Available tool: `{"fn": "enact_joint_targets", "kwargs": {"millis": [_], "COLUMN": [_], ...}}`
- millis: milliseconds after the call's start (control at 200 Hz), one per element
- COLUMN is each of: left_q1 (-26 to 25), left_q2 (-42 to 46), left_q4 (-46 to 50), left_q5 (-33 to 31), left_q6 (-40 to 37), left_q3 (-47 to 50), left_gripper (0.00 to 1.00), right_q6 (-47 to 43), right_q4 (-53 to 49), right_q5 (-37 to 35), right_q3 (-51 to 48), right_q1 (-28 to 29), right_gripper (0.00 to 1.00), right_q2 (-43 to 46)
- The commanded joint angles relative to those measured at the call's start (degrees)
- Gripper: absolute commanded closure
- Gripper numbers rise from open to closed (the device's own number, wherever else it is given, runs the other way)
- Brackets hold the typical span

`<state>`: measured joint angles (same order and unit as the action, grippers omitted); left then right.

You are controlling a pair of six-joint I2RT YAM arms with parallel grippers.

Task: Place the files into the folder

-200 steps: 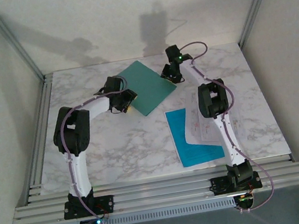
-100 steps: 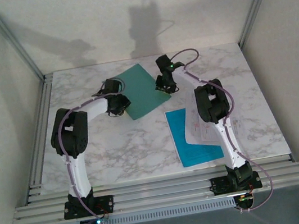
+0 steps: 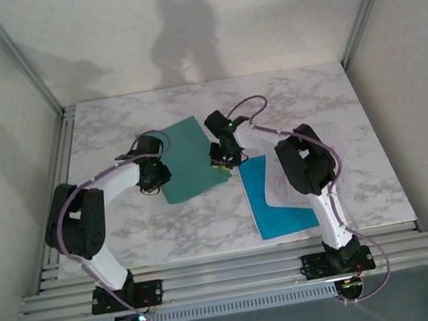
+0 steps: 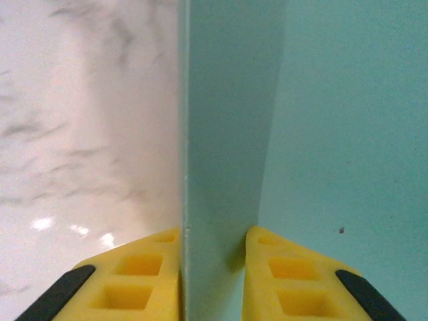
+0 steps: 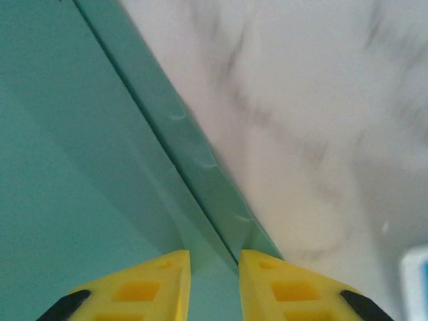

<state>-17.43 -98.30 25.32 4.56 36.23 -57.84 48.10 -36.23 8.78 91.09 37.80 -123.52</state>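
**Two robot grippers pinching opposite edges of a green folder**

A thin, flat, dark teal-green card folder (image 3: 189, 156) lay closed on a white marble-patterned table (image 3: 335, 100), between the two arms. The left gripper (image 4: 212, 235) had its yellow fingers narrowed onto the folder's left edge. The right gripper (image 5: 214, 257) pinched the right edge the same way, where two layers of card showed. A bright cyan-blue sheet (image 3: 269, 200) and printed white paper sheets (image 3: 276, 190) lay just right of the folder, not yet inside. Likely risks: either pinch might have caught both covers, so the folder would lift shut. Opposing pulls could crease the thin card, and a shallow grip could slip off.
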Motion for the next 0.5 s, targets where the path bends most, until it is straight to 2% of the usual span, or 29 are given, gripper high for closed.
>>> {"fn": "enact_joint_targets", "kwargs": {"millis": [0, 115, 275, 496], "left_q1": [-0.5, 0.61, 1.35, 1.34], "left_q2": [0.71, 0.28, -3.24, -3.35], "left_q4": [5.82, 7.1, 6.61, 6.09], "left_q5": [-5.93, -11.77, -15.31, -14.88], "left_q6": [-5.82, -8.42, -11.08, -10.19], "left_q3": [3.08, 2.19, -2.93, -6.81], "left_gripper": [0.85, 0.83, 0.72, 0.52], "right_q6": [3.75, 4.9, 4.99, 2.05], "right_q4": [-3.45, -1.73, -1.86, -3.21], "right_q5": [15.1, 17.03, 18.0, 6.46], "right_q3": [-6.12, -8.9, -9.18, -11.77], "right_q1": [7.21, 8.39, 9.1, 8.96], "right_gripper": [0.75, 0.74, 0.74, 0.7], "right_q2": [-0.14, 1.65, 3.2, 12.65]}}
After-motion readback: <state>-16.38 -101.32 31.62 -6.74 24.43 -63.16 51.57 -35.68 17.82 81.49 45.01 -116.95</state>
